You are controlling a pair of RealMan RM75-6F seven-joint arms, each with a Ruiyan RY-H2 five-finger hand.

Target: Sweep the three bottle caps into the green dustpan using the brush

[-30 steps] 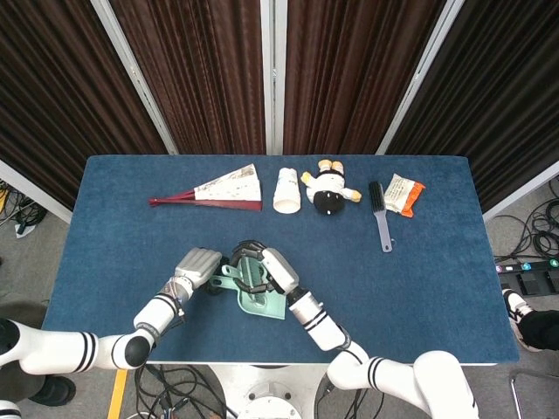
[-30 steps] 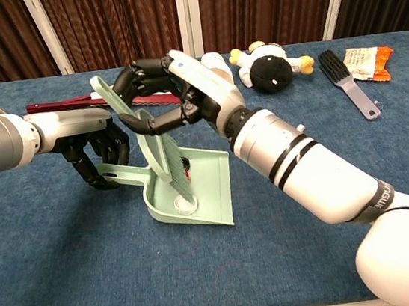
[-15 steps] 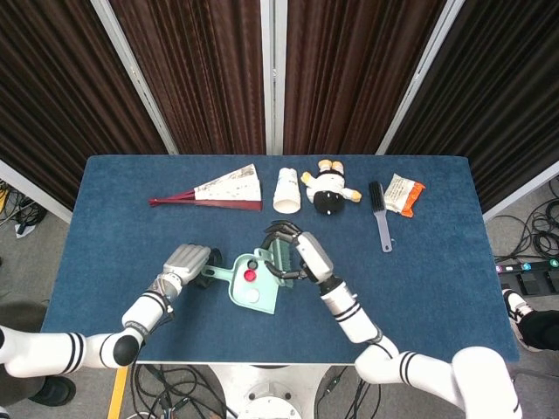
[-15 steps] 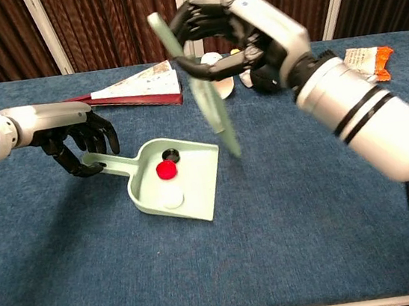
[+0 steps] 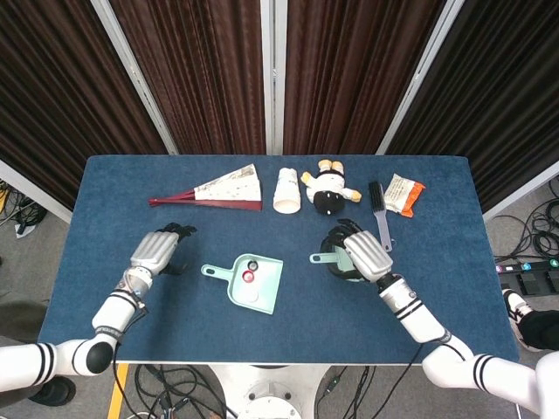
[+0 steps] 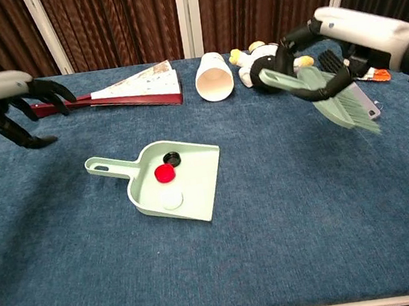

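Observation:
The green dustpan point(image 5: 267, 285) lies flat on the blue table, its handle pointing toward my left side. Inside it sit a black cap point(image 6: 170, 157), a red cap point(image 6: 165, 173) and a white cap point(image 6: 170, 199). My right hand point(image 6: 319, 49) grips the green brush point(image 6: 343, 107) in the air, well to the right of the pan, bristles slanting down. In the head view the right hand point(image 5: 356, 253) hovers near the black brush. My left hand point(image 5: 157, 251) hangs left of the pan handle, fingers apart and holding nothing; the chest view has the left hand point(image 6: 17, 102) at the far left.
Along the back of the table lie a folding fan point(image 5: 218, 188), a tipped paper cup point(image 5: 286, 189), a plush toy point(image 5: 329, 190), a black brush with a grey handle point(image 5: 380, 214) and a snack packet point(image 5: 403, 193).
My left hand released the dustpan handle and drew away to the left. My right hand carried the green brush from over the pan to the right. The pan now lies flat with the caps showing.

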